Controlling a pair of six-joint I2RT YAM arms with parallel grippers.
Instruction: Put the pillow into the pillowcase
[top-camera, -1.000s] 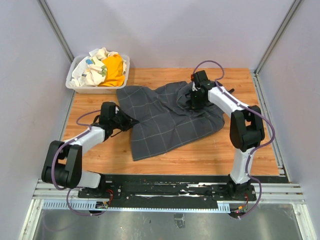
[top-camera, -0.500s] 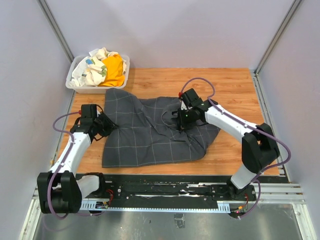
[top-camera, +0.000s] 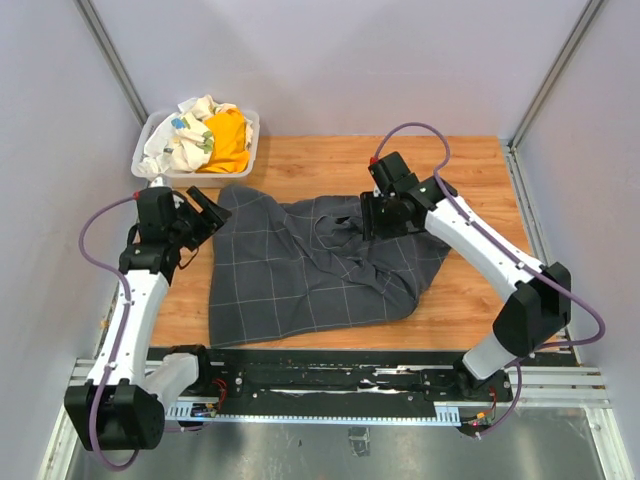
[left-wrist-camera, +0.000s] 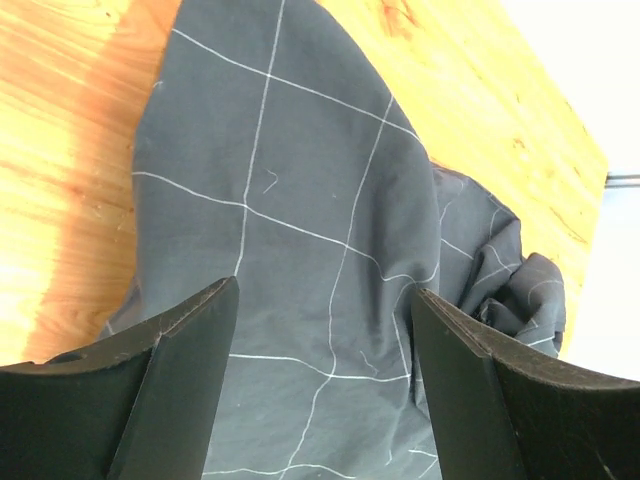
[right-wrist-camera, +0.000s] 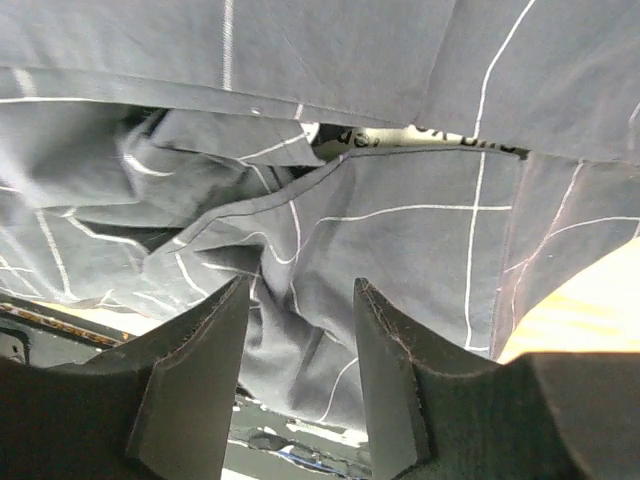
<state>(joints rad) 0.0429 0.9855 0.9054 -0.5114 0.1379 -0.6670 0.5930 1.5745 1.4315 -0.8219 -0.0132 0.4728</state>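
The pillowcase (top-camera: 310, 265) lies crumpled across the middle of the wooden surface (top-camera: 470, 305). Its charcoal cloth, crossed by thin light grid lines, is flatter toward the left and bunched into folds toward the far right. In the right wrist view we see a narrow gap between two layers of it, where a pale strip (right-wrist-camera: 400, 140) shows dark printed letters. These are too cut off for us to read, and we cannot tell whether the strip belongs to the pillow.

The right pincer (right-wrist-camera: 300, 290) hangs over the bunched far part of the pillowcase with its fingers spread and nothing pinched between them. The left pincer (left-wrist-camera: 322, 292) is at the pillowcase's far-left corner, also spread wide, with only flat cloth below the gap.

Beyond that corner, at the far-left edge of the surface, stands a white bin (top-camera: 190, 180). It holds a white patterned cloth (top-camera: 180, 140) and a yellow cloth (top-camera: 228, 140).
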